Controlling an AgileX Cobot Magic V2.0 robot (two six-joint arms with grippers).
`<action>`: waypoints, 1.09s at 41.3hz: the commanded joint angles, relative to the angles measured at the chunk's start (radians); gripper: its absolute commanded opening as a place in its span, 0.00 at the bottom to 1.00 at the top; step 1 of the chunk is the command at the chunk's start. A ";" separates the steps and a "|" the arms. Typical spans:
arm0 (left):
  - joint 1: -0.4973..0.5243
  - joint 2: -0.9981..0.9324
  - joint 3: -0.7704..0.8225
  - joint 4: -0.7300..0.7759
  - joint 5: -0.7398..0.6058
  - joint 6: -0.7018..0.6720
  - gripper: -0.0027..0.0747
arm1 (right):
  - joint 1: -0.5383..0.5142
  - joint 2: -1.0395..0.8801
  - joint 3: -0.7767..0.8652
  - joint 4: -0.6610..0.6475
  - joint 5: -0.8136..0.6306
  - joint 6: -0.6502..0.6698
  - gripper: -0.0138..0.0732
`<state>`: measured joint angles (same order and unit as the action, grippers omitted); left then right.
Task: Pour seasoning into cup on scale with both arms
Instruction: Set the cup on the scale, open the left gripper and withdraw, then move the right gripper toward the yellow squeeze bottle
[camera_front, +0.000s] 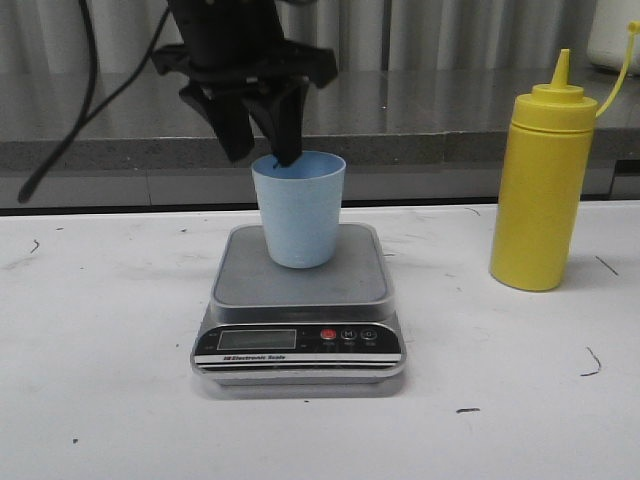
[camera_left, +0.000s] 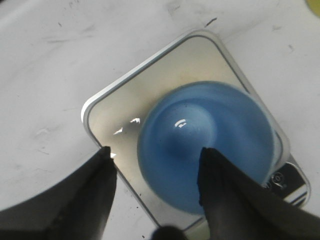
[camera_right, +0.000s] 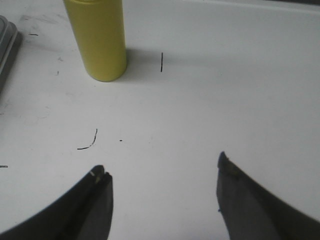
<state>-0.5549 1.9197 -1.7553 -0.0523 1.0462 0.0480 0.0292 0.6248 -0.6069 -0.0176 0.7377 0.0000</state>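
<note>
The white table (camera_front: 100, 380) carries the scale (camera_front: 298, 325) and seasoning (camera_front: 540, 190).

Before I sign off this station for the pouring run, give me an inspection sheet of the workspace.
Surface: white table, scuffed, small dark marks.
Job's things: blue cup upright on the scale platform; yellow seasoning bottle upright to the scale's right, nozzle uncapped.
Clutter: nothing seen.
Grippers: left gripper open at the cup's rim, one finger inside, one outside; right gripper open over bare table, short of the bottle.
Cables: black cable hanging behind the left arm.
Surroundings: grey ledge behind the table.
</note>
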 joint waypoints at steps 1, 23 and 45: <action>-0.003 -0.173 0.038 -0.010 -0.048 -0.006 0.52 | -0.004 0.007 -0.036 -0.009 -0.060 -0.012 0.71; 0.120 -0.752 0.580 -0.015 -0.238 -0.012 0.52 | -0.004 0.007 -0.036 -0.009 -0.060 -0.012 0.71; 0.147 -1.306 0.878 -0.015 -0.230 -0.012 0.52 | -0.004 0.007 -0.036 -0.009 -0.060 -0.012 0.71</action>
<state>-0.4118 0.6615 -0.8697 -0.0560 0.8767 0.0444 0.0292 0.6248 -0.6069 -0.0176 0.7377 0.0000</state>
